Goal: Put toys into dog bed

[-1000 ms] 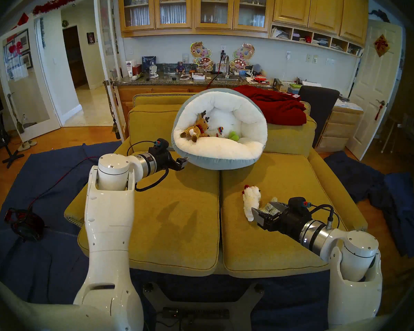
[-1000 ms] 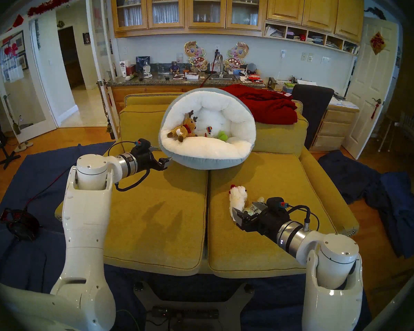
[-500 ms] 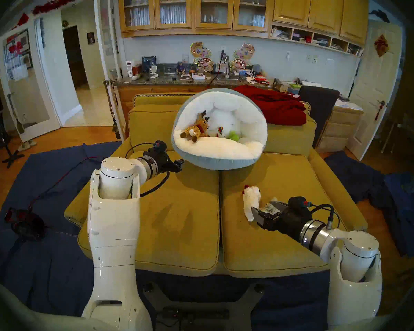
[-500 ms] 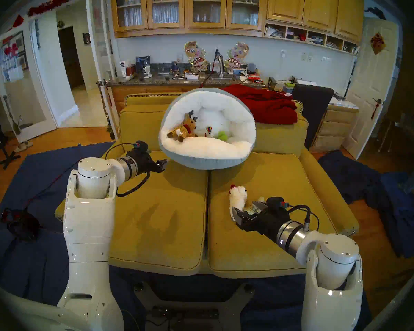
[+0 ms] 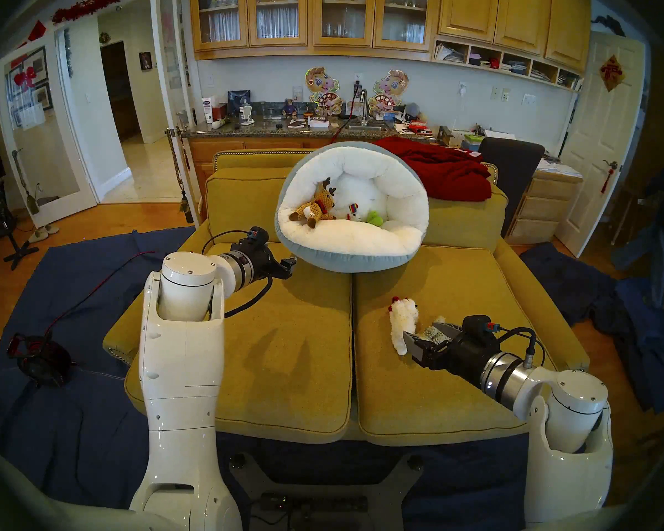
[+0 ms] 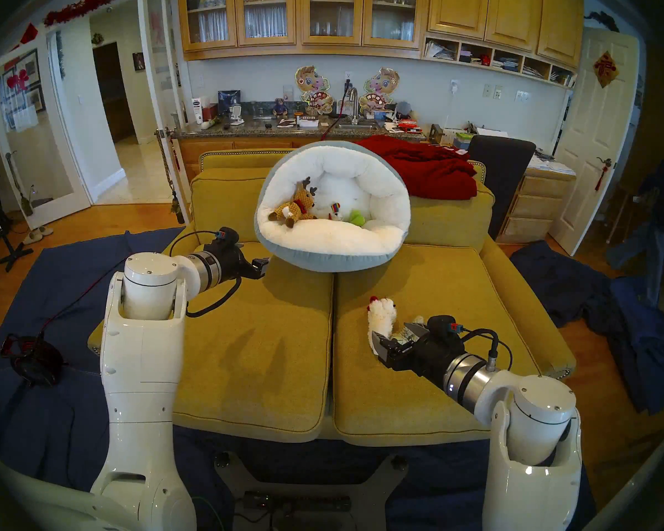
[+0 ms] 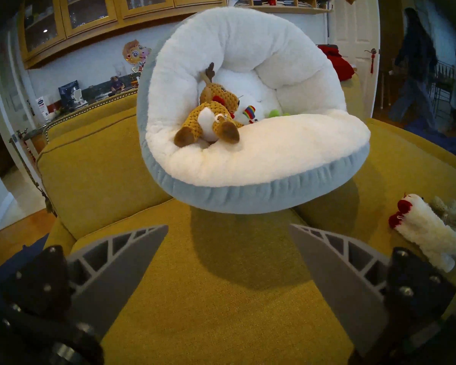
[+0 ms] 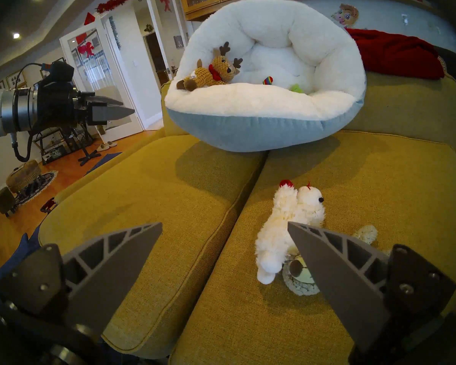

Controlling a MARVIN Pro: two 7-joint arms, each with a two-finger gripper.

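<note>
Meanwhile, reindeer in dog bed, fluffy white toy outside (on sofa).

We see the dog bed propped against the mustard sofa back, its fluffy white inside tilted toward us. Inside lie the brown knitted reindeer, the small white-and-rainbow toy and the lime-green cactus. On our right cushion the fluffy white animal lies beside the shaggy grey-beige toy, with our right end effector spread wide right over them. Our left end effector hangs empty, just short of the bed's grey-blue rim. A red blanket drapes the sofa back.
</note>
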